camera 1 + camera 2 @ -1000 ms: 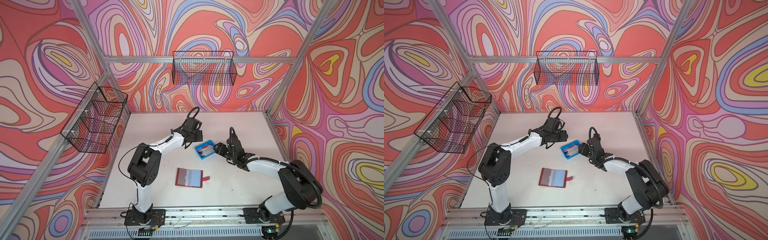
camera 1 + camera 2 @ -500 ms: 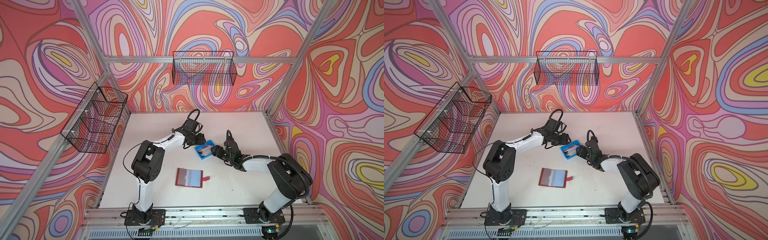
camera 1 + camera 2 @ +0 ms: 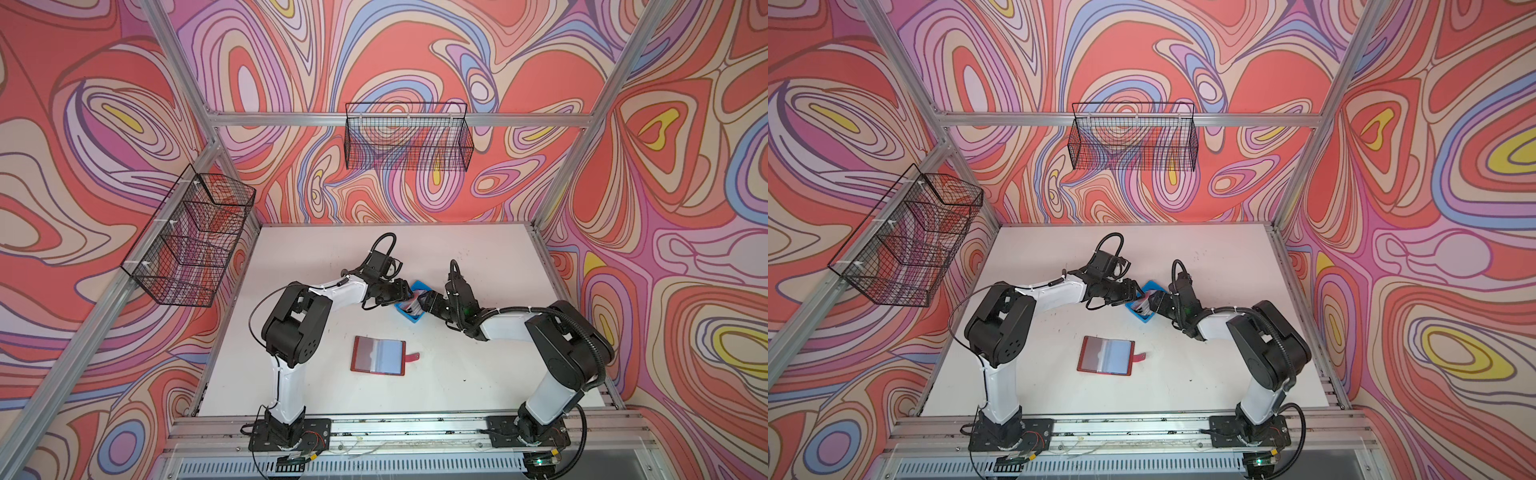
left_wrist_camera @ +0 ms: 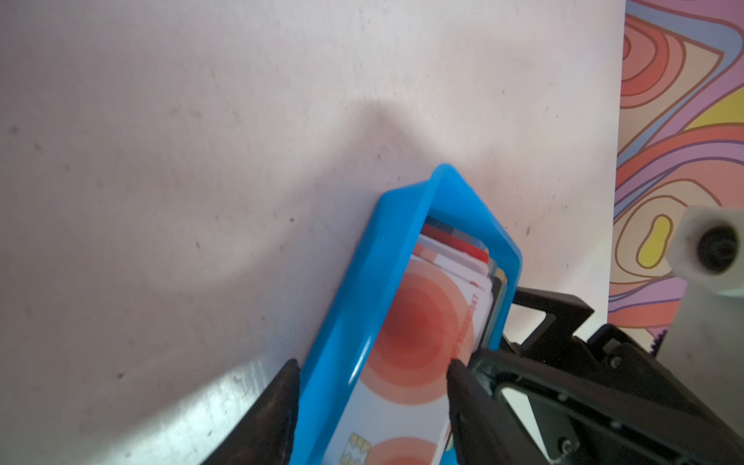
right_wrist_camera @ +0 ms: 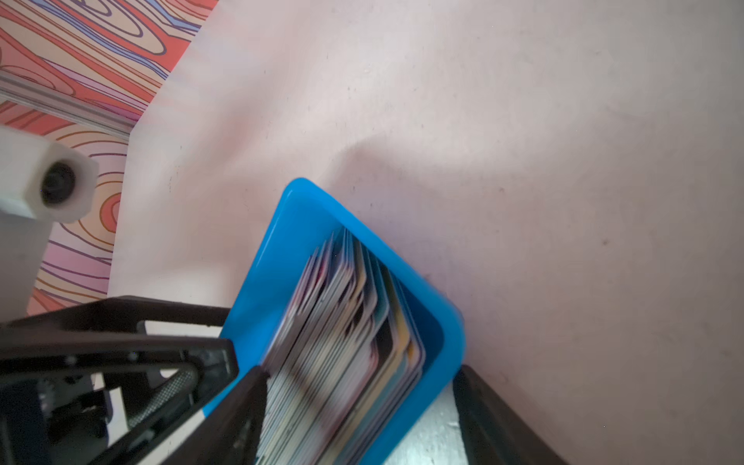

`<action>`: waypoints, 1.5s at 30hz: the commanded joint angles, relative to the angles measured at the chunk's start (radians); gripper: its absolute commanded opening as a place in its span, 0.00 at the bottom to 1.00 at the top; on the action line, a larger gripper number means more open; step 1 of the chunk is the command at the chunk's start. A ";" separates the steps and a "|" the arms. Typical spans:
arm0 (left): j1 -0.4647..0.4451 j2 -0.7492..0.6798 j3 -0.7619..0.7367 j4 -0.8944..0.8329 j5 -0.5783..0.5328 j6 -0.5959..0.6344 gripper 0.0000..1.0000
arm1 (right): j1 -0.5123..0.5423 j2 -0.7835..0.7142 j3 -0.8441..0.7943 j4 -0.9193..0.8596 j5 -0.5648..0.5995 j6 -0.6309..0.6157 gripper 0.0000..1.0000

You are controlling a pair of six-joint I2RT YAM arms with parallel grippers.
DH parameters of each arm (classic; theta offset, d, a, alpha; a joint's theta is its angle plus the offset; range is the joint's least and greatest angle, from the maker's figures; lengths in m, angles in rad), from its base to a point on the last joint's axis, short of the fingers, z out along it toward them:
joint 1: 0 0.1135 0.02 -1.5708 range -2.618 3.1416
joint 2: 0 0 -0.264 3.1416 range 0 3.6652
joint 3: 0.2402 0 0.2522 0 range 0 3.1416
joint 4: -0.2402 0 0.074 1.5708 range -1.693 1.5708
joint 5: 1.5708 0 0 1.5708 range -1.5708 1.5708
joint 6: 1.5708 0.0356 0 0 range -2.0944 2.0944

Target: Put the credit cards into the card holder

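The card holder (image 3: 378, 356) (image 3: 1106, 356) lies open and flat on the white table, red with clear sleeves and its tab strap to the right. The credit cards (image 4: 418, 322) (image 5: 342, 322) stand packed in a small blue tray (image 4: 350, 322) (image 5: 273, 282); the front one is white with a big red circle. My left gripper (image 4: 374, 364) (image 3: 405, 293) is closed across the tray, one finger on the outside wall, the other inside against the cards. My right gripper (image 5: 359, 370) (image 3: 426, 305) straddles the opposite end, one finger by the stack, the other off the wall.
The blue tray (image 3: 415, 318) (image 3: 1144, 318) sits mid-table between both arms, behind the card holder. Two black wire baskets hang on the walls, one at the left (image 3: 195, 241) and one at the back (image 3: 407, 141). Aluminium frame rails edge the table.
Both grippers have closed in on the blue tray from either side. The right jaws have widened a little. The card holder has not moved.
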 commanded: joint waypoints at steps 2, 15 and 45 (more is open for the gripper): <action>-0.009 -0.103 -0.085 0.106 0.050 -0.074 0.60 | -0.013 -0.004 0.003 0.060 -0.011 -0.016 0.78; -0.059 -0.229 -0.319 0.354 0.101 -0.182 0.60 | -0.032 0.032 0.071 0.071 -0.103 -0.085 0.79; -0.063 -1.026 -0.646 0.124 -0.702 -0.013 0.66 | 0.084 0.078 0.517 -0.762 0.301 -0.356 0.80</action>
